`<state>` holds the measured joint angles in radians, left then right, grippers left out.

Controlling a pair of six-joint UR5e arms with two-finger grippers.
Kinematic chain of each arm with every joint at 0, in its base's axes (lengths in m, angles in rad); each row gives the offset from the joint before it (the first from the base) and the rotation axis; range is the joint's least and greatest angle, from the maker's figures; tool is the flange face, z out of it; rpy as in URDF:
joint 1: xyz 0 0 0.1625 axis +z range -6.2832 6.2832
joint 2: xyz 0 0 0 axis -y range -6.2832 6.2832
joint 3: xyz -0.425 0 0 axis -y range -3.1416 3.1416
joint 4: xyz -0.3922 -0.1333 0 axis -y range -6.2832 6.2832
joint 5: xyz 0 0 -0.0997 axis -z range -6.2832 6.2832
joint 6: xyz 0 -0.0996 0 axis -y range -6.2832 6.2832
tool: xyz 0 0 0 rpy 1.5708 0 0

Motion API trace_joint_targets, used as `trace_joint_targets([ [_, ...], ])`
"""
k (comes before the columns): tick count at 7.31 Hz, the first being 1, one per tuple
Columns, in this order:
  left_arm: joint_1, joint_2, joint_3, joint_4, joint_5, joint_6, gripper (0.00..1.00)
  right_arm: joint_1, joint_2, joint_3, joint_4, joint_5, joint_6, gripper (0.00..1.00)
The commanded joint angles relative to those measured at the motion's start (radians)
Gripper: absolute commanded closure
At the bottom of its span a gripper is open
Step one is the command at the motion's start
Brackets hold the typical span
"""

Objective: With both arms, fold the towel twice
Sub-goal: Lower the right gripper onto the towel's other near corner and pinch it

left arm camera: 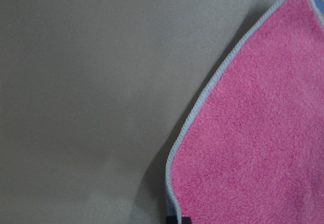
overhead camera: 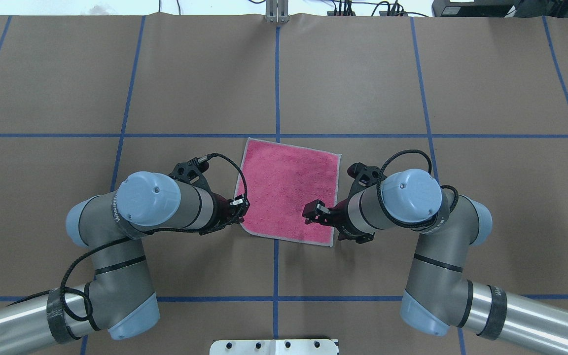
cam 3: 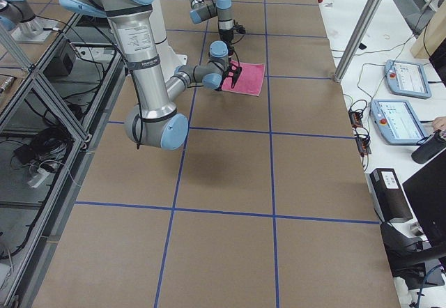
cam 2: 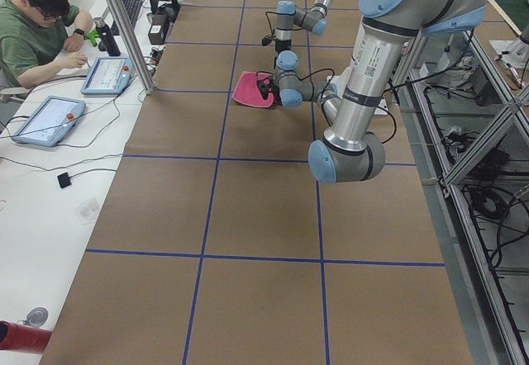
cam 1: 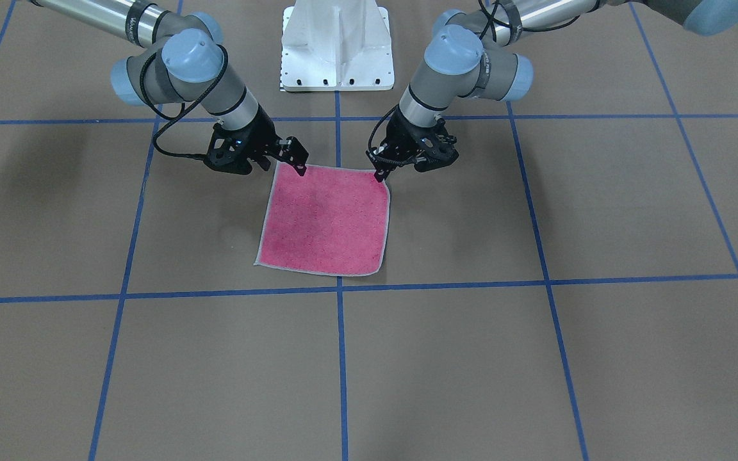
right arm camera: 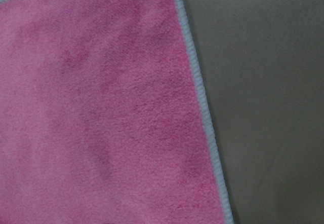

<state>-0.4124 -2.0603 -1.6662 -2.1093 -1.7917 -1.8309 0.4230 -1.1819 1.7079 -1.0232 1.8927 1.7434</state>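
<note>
towel: The towel [cam 1: 324,221] lies pink face up on the brown table [cam 1: 151,358]. It is between the two arms and across the centre blue tape line [cam 1: 341,358].
lie: It is spread out square and mostly flat, with its light hem showing all round.
left gripper: The left gripper [cam 1: 382,174] is down at the towel's corner nearest the robot on that side. Its fingers look pressed together on the corner. In the left wrist view the hem curves up off the table, with a shadow under it, to a dark fingertip [left arm camera: 177,219].
right gripper: The right gripper [cam 1: 300,168] has its tips over the other near corner. Its fingers are spread, not pinching. The right wrist view shows only flat cloth and hem.
</note>
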Motion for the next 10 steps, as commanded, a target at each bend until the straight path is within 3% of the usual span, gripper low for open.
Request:
trace_joint_targets([
  [1, 0.0, 0.0, 0.0, 0.0, 0.0, 0.001, 1.0, -0.004, -0.007, -0.001, 0.0, 0.002, 0.001, 0.3],
  [9, 0.0, 0.0, 0.0, 0.0, 0.0, 0.001, 1.0, -0.012, -0.015, 0.001, 0.0, 0.003, -0.002, 0.35],
  [10, 0.0, 0.0, 0.0, 0.0, 0.0, 0.001, 1.0, -0.013, -0.015, -0.001, 0.0, 0.002, -0.001, 0.42],
])
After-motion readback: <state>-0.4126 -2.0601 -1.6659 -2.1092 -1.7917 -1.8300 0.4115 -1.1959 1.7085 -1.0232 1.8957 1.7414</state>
